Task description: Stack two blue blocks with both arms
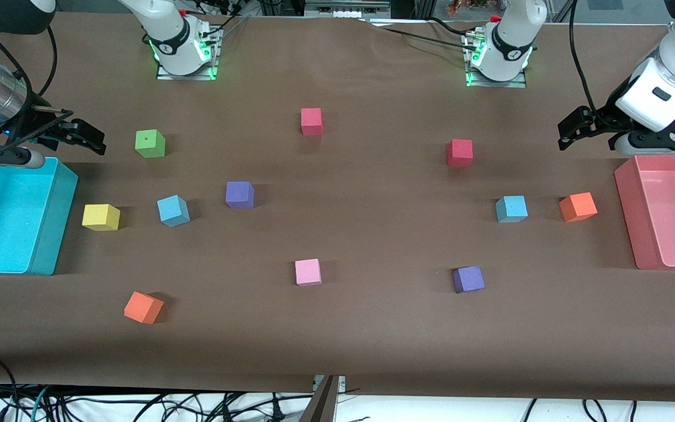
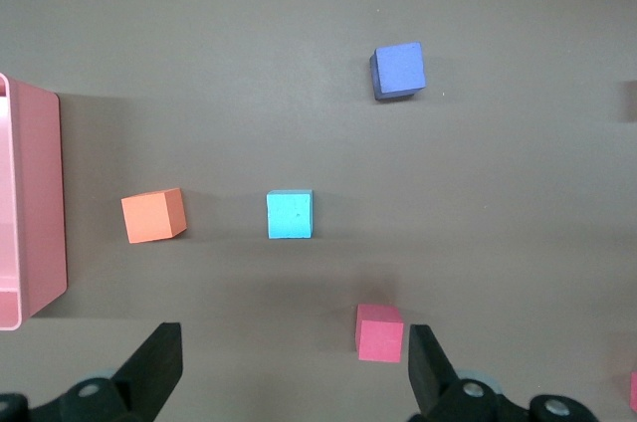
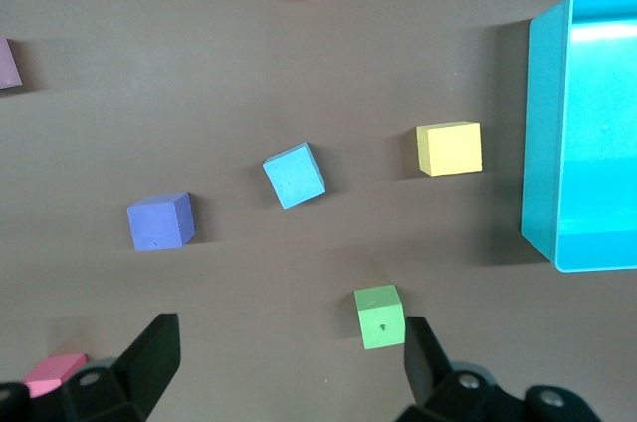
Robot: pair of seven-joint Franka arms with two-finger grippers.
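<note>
So both blue blocks [image 1: 173, 210] [image 1: 511, 208] sit apart on the table [image 1: 372, 328], roughly at 9 and 3 o'clock. Left gripper [image 1: 585, 130] hovers near the pink bin [image 1: 627, 193] and right gripper [image 1: 82, 135] by the cyan bin [image 1: 50, 234], both with fingers spread wide, holding nothing.

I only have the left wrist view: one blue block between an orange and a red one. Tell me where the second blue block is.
Observer: The second blue block lies toward the right arm's end of the table, between a yellow block and a purple block.
Operator: Report the right gripper.
Observer: The right gripper hangs open beside the cyan bin, holding nothing.
Operator: Confirm my own gripper from outside.
Observer: The left gripper is open, up beside the pink bin, over none of the blocks.
</note>
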